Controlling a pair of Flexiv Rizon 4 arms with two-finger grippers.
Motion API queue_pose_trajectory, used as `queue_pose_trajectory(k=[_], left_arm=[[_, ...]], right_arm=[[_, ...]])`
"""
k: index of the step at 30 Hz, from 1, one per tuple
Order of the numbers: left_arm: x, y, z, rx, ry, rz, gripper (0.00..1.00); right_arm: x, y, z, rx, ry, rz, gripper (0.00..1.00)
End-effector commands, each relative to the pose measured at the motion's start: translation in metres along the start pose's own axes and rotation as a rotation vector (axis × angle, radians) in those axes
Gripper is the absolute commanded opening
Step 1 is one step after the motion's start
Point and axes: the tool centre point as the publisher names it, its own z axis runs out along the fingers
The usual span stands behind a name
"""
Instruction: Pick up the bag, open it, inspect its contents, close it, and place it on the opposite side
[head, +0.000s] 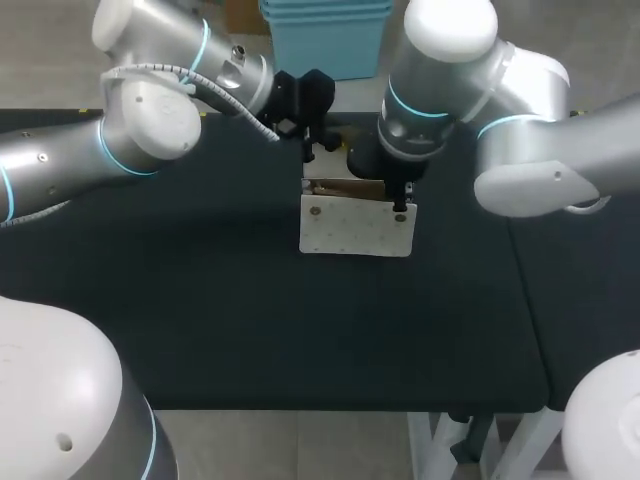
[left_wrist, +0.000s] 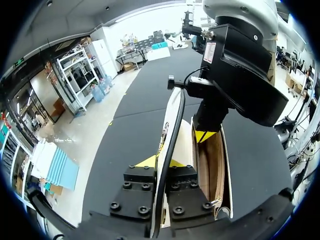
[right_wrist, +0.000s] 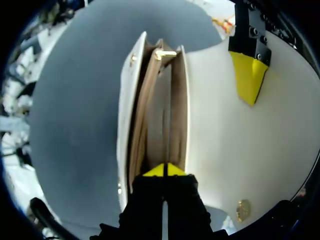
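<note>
A white bag stands in the middle of the black table with its flap raised toward the back and its brown inside showing. My left gripper comes down at the bag's back left end. In the left wrist view the left gripper is shut on the white flap with its black edge. My right gripper is at the bag's right end. In the right wrist view the right gripper is shut with its fingertips in the bag's open mouth, and the left arm's yellow fingertip lies on the flap.
The black table spreads to both sides of the bag and toward its front edge. Both arms meet over the bag near the table's far edge, close together.
</note>
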Motion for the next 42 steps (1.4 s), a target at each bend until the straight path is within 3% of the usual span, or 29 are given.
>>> queue_pose_trajectory(k=[1, 8, 19, 22, 23, 25, 26, 27, 28, 42], left_arm=[[0.001, 0.001, 0.0, 0.004, -0.007, -0.003, 0.0], [0.002, 0.002, 0.001, 0.004, -0.008, -0.006, 0.0], [0.004, 0.003, 0.001, 0.016, 0.004, 0.002, 0.0], [0.004, 0.004, 0.001, 0.016, 0.004, 0.005, 0.0], [0.004, 0.004, 0.001, 0.017, 0.004, 0.007, 0.0], [0.005, 0.004, 0.0, 0.018, 0.004, 0.01, 0.0], [0.005, 0.003, 0.0, 0.019, 0.004, 0.013, 0.0], [0.005, 0.003, 0.0, 0.02, 0.005, 0.014, 0.0], [0.005, 0.003, 0.0, 0.021, 0.005, 0.016, 0.0], [0.006, 0.005, 0.001, 0.033, 0.018, 0.044, 0.0]], right_arm=[[0.006, 0.002, 0.002, 0.003, 0.0, -0.003, 0.0], [0.011, 0.003, 0.0, 0.005, 0.003, -0.011, 0.0], [0.019, 0.004, 0.017, -0.002, 0.086, -0.02, 0.0], [0.02, 0.004, 0.017, -0.004, 0.091, -0.02, 0.19], [0.019, 0.004, 0.017, -0.004, 0.093, -0.02, 0.33], [0.019, 0.005, 0.016, -0.002, 0.096, -0.021, 0.53], [0.019, 0.005, 0.016, -0.001, 0.098, -0.021, 0.8], [0.019, 0.005, 0.016, -0.001, 0.099, -0.022, 0.96], [0.018, 0.005, 0.016, 0.0, 0.1, -0.022, 1.0], [0.019, 0.007, 0.019, 0.005, 0.12, -0.028, 1.0]])
